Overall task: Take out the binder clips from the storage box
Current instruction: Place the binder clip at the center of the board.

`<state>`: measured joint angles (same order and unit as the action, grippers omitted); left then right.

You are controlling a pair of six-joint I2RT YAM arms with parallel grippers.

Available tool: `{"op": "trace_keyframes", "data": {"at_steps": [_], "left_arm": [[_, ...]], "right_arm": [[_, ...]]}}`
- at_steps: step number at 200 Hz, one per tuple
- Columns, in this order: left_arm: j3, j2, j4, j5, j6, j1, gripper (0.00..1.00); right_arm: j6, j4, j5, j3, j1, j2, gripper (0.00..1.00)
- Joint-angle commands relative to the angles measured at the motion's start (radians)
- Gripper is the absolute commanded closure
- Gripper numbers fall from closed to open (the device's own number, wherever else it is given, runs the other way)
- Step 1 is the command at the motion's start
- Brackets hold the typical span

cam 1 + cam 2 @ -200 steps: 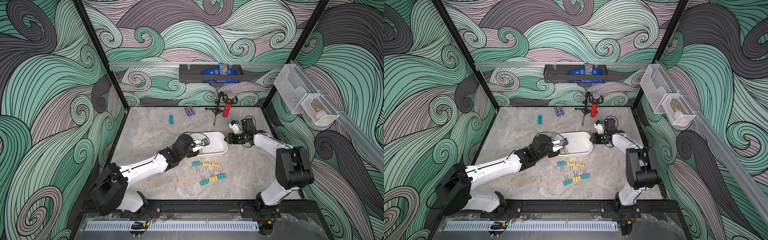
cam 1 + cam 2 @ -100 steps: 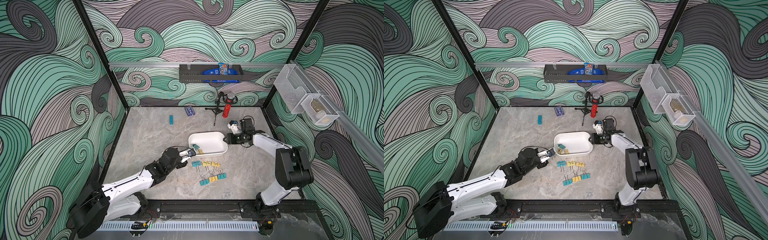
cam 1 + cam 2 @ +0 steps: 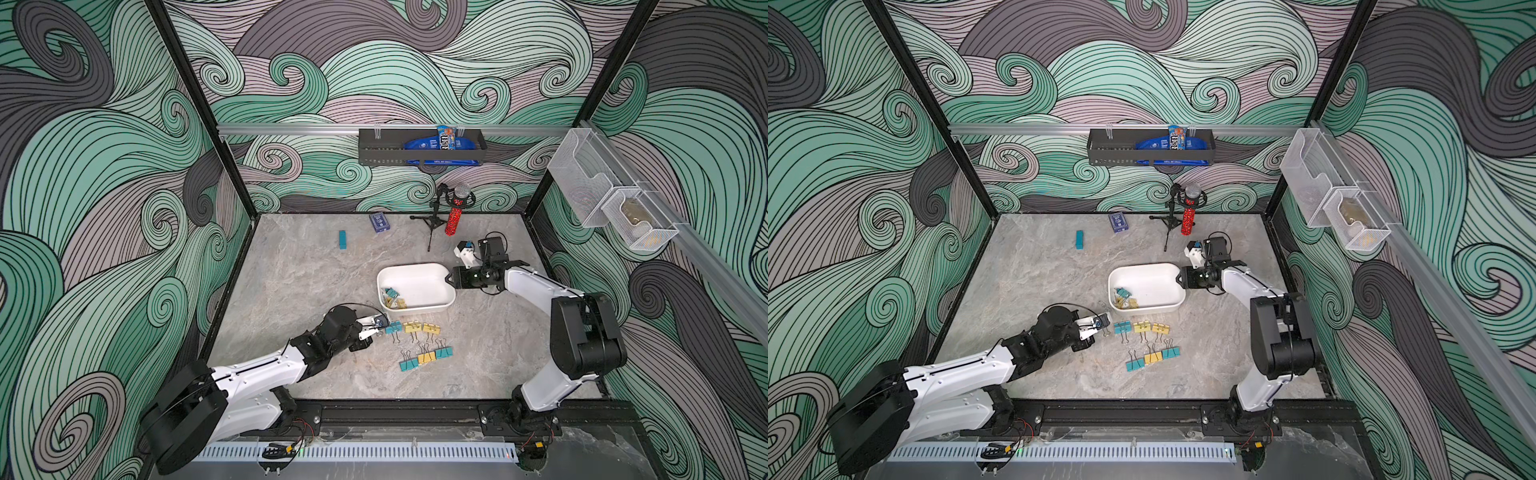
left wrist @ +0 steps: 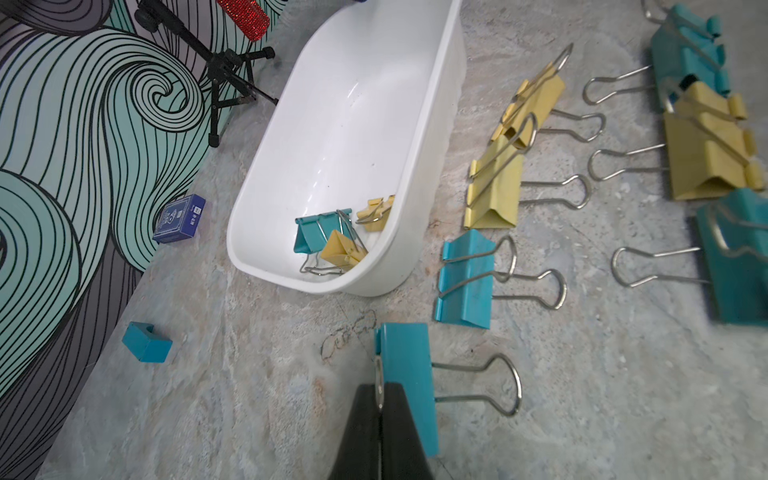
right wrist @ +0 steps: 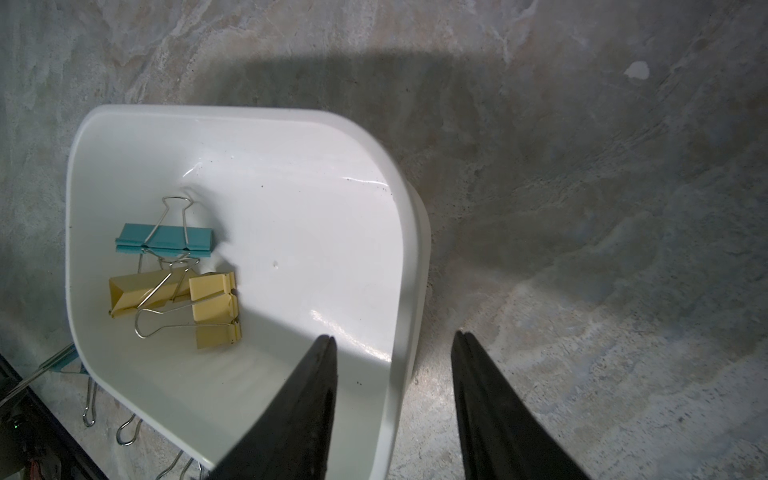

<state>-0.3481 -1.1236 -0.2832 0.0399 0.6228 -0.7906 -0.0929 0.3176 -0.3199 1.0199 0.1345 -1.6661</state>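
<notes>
Now 3 binder clips (image 5: 174, 274) in storage box (image 5: 232, 124), 6 beside; left gripper (image 4: 379, 399) pinches 1 teal clip (image 4: 409, 374), right gripper (image 5: 392, 334) half-open astride wall.

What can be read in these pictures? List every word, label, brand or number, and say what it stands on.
"m&m", partly legible: on the blue-and-orange candy packet in the black wall tray.
Blue bag in that tray: white logo, too small to read.
Blue card box on the table: print too blurred to read.
Binder clips, storage box: no text.
</notes>
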Motion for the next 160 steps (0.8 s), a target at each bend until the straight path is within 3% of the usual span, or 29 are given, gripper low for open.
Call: {"op": "trace_keyframes", "data": {"at_steps": [1, 117, 160], "left_arm": [[0.008, -0.002, -0.030, -0.075, 0.049, -0.004, 1.00], [-0.006, -0.085, 0.025, -0.113, 0.119, 0.000, 1.00], [-0.006, -0.095, 0.018, -0.107, 0.126, -0.001, 0.96]], "right_arm": [[-0.006, -0.009, -0.006, 0.013, 0.005, -0.001, 0.53], [-0.005, -0.008, -0.004, 0.012, 0.006, -0.005, 0.53], [-0.004, -0.009, -0.006, 0.012, 0.007, -0.008, 0.53]]}}
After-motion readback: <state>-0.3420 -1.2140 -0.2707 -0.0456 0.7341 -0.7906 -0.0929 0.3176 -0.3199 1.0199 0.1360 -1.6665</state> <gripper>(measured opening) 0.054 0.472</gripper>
